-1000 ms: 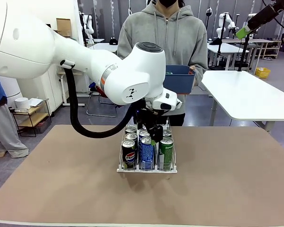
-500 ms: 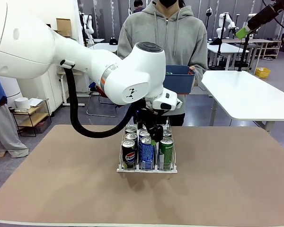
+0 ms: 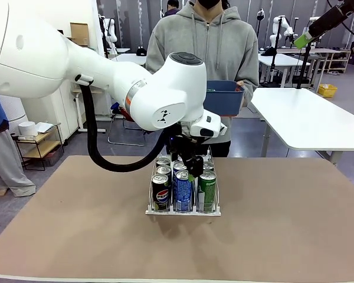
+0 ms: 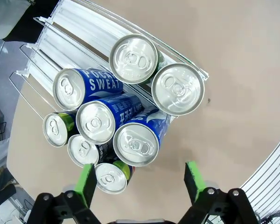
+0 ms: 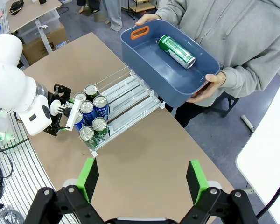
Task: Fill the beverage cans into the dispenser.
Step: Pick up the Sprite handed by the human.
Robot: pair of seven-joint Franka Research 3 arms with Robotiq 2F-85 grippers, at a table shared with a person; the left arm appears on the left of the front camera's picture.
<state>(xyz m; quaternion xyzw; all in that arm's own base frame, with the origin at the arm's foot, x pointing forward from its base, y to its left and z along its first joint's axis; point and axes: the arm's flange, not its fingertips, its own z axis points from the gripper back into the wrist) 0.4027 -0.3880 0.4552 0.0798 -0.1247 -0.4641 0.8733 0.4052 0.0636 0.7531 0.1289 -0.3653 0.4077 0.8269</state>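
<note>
Nothing has shifted since the earlier front frames; arm, rack and person sit as they did. Left gripper hangs low at centre frame over the front of the rack, fingers apart and holding nothing. In its wrist view the cans stand upright, tops toward the lens, clustered above and between the green pads. Right gripper sits high, fingers likewise spread and empty, looking down on the whole table. We note the rack's front end packed and the back of its lanes bare. One green can lies on its side in the blue bin the person holds at upper centre of the right wrist view, just past the rack's back end, long axis running upper left to lower right. We judge that can is next; it lies beyond the rack from the left fingers, and that arm looks the nearer.
</note>
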